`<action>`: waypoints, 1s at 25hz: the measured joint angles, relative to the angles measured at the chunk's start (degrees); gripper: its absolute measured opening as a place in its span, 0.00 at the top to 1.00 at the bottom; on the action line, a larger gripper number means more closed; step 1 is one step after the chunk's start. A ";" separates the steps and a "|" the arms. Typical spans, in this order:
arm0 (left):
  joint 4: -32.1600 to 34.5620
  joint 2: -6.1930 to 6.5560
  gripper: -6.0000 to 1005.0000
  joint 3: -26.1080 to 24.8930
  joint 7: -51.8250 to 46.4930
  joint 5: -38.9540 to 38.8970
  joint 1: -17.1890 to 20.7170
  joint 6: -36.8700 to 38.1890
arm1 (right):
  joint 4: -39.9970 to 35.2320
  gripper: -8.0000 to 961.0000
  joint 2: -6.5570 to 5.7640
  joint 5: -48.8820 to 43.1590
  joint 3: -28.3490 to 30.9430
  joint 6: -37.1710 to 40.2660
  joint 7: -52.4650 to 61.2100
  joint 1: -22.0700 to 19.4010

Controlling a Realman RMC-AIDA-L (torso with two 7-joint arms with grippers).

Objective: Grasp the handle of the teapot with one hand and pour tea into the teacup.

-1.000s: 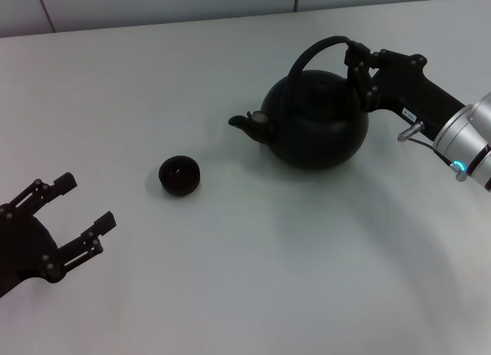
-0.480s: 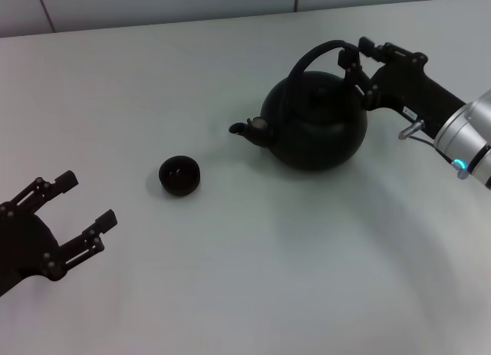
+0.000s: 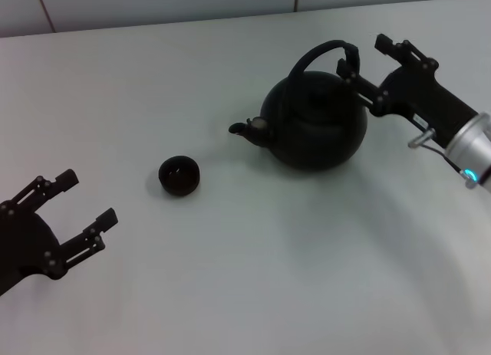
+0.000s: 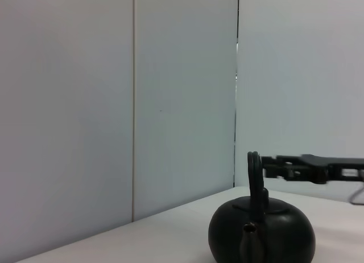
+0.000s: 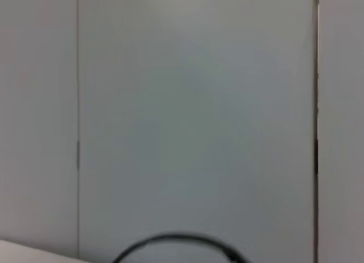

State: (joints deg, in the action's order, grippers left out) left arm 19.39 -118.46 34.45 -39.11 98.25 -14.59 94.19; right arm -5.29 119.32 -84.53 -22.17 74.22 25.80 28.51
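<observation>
The right gripper (image 3: 370,62) has let go with one finger still at the handle (image 3: 322,52), jaws spread, leaving the teapot (image 3: 314,119) ungrasped beside the teacup (image 3: 179,175).

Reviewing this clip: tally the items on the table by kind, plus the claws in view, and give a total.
Teapot, black, with arched handle: 1
Teacup, black: 1
Claws: 2, the left claw low on the left side, the right claw open beside the handle
Total: 4
</observation>
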 joint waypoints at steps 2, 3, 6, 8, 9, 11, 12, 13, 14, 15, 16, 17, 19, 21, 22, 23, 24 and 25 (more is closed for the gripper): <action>-0.05 0.01 0.19 0.01 0.00 0.00 0.01 -0.04 | 0.07 0.21 -0.01 -0.14 0.00 2.76 0.00 -2.21; -0.06 0.06 0.19 0.01 0.00 0.00 0.04 -0.11 | 0.10 0.21 -0.02 -0.13 0.14 4.67 0.00 -3.98; -0.06 0.09 0.19 0.01 0.00 0.00 0.04 -0.27 | 0.27 0.21 0.04 0.09 0.79 9.61 -0.01 -9.02; -0.73 0.17 0.19 0.01 -0.09 0.00 -0.02 -0.96 | 1.44 0.21 0.07 0.20 2.52 12.32 0.00 -12.88; -0.73 0.17 0.19 0.01 -0.09 0.00 -0.02 -0.96 | 1.44 0.21 0.07 0.20 2.52 12.32 0.00 -12.88; -1.17 0.21 0.19 0.01 -0.08 0.01 -0.02 -1.20 | 2.05 0.21 0.06 0.21 3.39 12.99 0.00 -14.28; -1.52 0.24 0.19 0.01 -0.07 0.21 -0.02 -1.48 | 2.12 0.21 0.04 0.21 3.54 13.15 0.00 -14.66; -1.53 0.26 0.19 0.08 -0.16 0.31 -0.01 -1.57 | 2.14 0.21 0.00 0.21 3.59 13.21 0.16 -14.88; -1.53 0.26 0.19 0.08 -0.16 0.31 -0.01 -1.57 | 2.11 0.21 -0.05 0.17 3.56 13.28 0.39 -15.00; -1.54 0.27 0.19 0.21 -0.33 0.35 -0.01 -1.58 | 1.95 0.21 -0.14 0.08 3.37 13.42 0.73 -15.01; -1.54 0.27 0.19 0.21 -0.33 0.35 -0.01 -1.58 | 1.50 0.21 -0.22 -0.25 2.97 13.83 1.47 -15.04; -1.54 0.27 0.19 0.21 -0.33 0.35 -0.01 -1.58 | 0.78 0.21 -0.33 -0.69 2.49 14.29 2.31 -15.08; -0.71 0.66 0.19 1.05 -2.15 0.96 -0.74 -1.23 | -3.36 0.21 -0.63 -3.63 0.69 15.76 7.71 -15.35; 0.04 1.00 0.19 1.58 -3.61 1.67 -1.22 -1.27 | -9.82 0.21 -1.02 -8.94 -1.44 17.00 15.25 -15.58; 0.85 1.53 0.19 2.02 -5.28 2.77 -1.85 -1.29 | -13.54 0.21 -1.29 -12.72 -2.47 17.77 19.22 -15.58; 0.85 1.53 0.19 2.02 -5.28 2.77 -1.85 -1.29 | -16.92 0.21 -1.67 -16.81 -3.18 18.82 22.51 -15.40; 0.85 1.53 0.19 2.02 -5.28 2.77 -1.85 -1.29 | -19.90 0.21 -2.00 -20.52 -3.53 19.98 24.94 -15.15; 2.55 2.59 0.19 2.48 -8.93 5.12 -3.09 -1.23 | -22.22 0.21 -2.26 -23.64 -3.72 21.07 26.85 -14.82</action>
State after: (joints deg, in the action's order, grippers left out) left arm 21.94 -115.87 36.92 -48.04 103.37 -17.69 92.96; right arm -27.51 117.06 -108.17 -25.89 95.29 52.65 13.69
